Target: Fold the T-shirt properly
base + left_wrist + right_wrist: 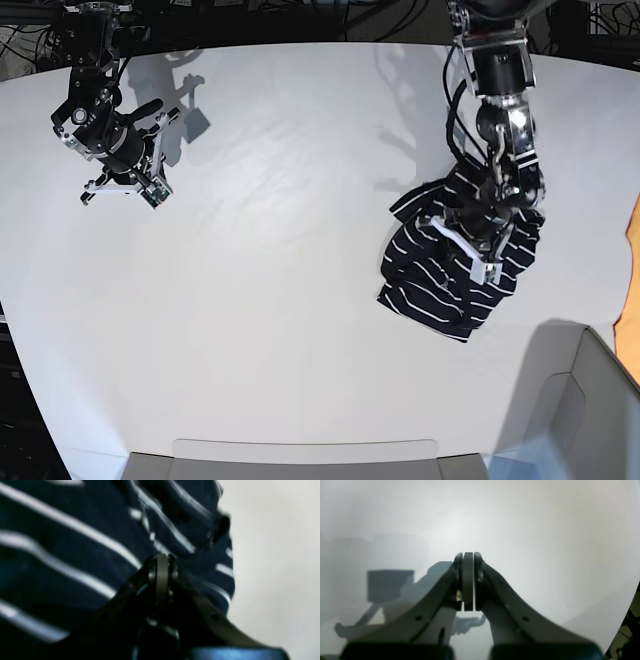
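Navy striped fabric of the T-shirt (455,270) lies bunched on the white bench (280,300) at the base view's right, clenched in the left gripper (162,565). Farther back, the right gripper (468,557) hangs clenched and empty.
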